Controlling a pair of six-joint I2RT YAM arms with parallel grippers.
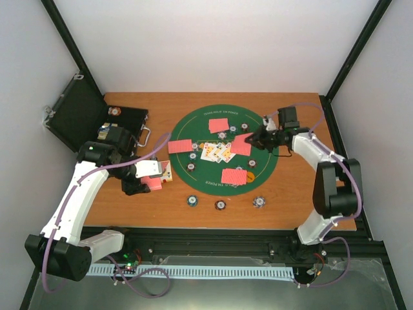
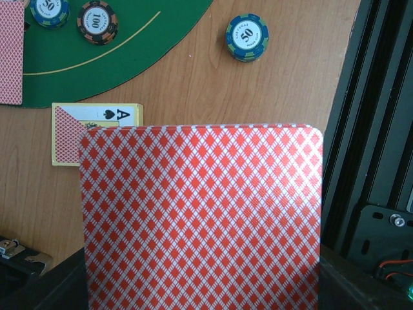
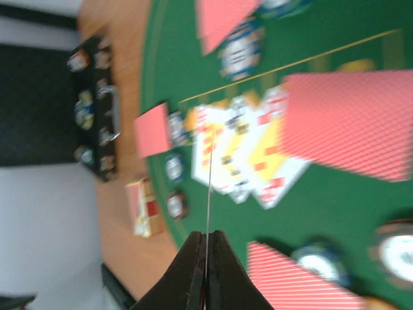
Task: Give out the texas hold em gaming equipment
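Top external, case: black case (image 1: 77,113) open at the table's left rear; chips (image 1: 115,111) in its tray
Mat: green mat (image 1: 193,177) carries face-down cards (image 1: 233,175); face-up cards (image 1: 216,152) at centre
Left arm: left gripper (image 1: 147,183) clenched on a red-backed deck (image 2: 200,219), near the card pack (image 2: 97,132)
Right arm: right gripper (image 3: 206,237) pinching a thin card (image 3: 208,187) edge-on over the mat

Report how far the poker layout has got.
Done: face-up cards fan at the green mat's centre, red-backed hands lie around them, and chips sit on the mat and the wood in front.
In hand: the left gripper holds a red-backed deck beside the mat; the right gripper pinches an edge-on card over the mat.
Left: that deck and card to place, and probably the spare chips in the black case.
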